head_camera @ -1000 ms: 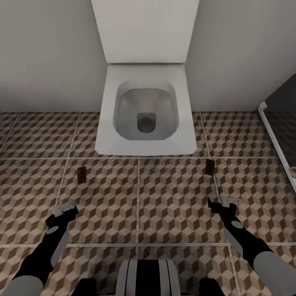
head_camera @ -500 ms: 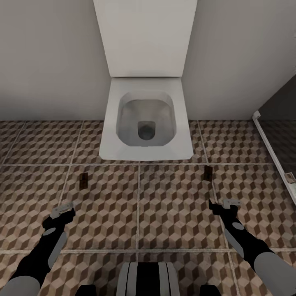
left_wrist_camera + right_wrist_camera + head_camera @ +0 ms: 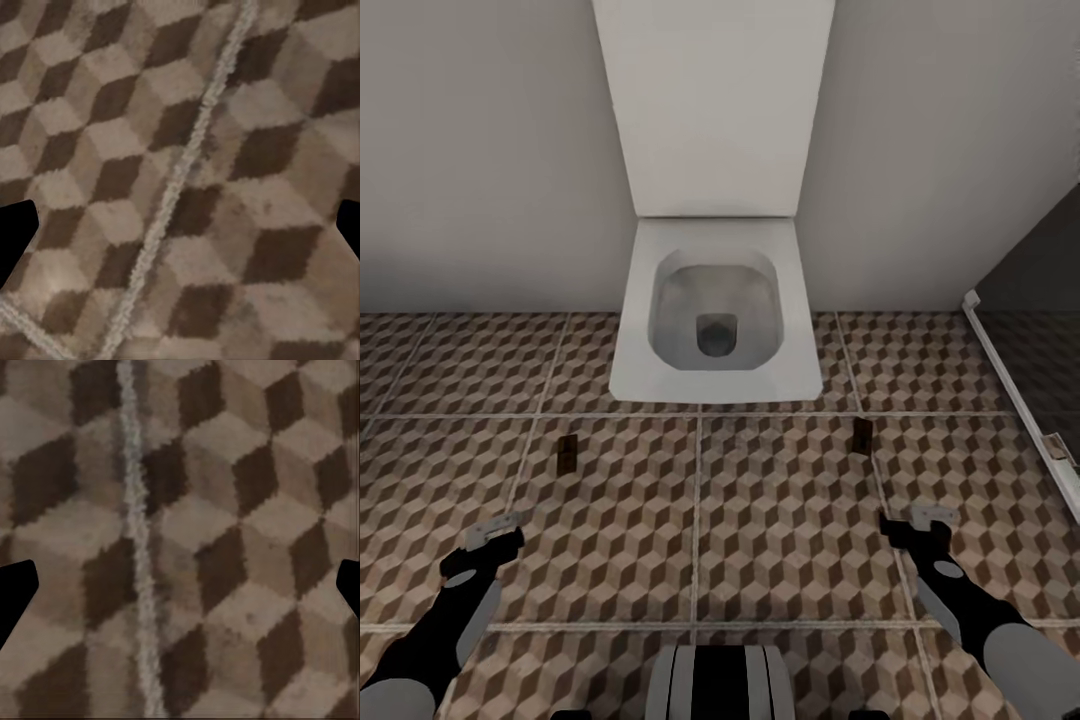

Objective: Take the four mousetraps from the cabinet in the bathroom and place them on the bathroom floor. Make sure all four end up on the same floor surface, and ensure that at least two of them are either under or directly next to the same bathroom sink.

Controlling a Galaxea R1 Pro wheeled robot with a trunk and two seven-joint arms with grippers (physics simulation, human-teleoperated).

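Observation:
Two mousetraps lie flat on the bathroom floor (image 3: 780,520) in front of a white toilet. One mousetrap (image 3: 566,455) is at the left, the other mousetrap (image 3: 862,436) at the right. My left gripper (image 3: 493,537) hangs open over the tiles, a little nearer to me than the left trap. My right gripper (image 3: 920,527) is open too, just short of the right trap. In the left wrist view the gripper (image 3: 180,229) has only cube-patterned tile between its fingers, as does the gripper (image 3: 180,592) in the right wrist view. The cabinet and the bathroom sink are out of view.
The white toilet (image 3: 715,320) stands against the pale wall straight ahead, its lid up. A dark glass panel (image 3: 1035,290) with a white bottom rail (image 3: 1010,385) runs along the right. My trunk (image 3: 720,680) shows at the bottom.
The whole view has shifted, so the toilet and both traps sit lower and look smaller. Both arms show lower in the picture. The traps stay on the floor and both grippers stay open.

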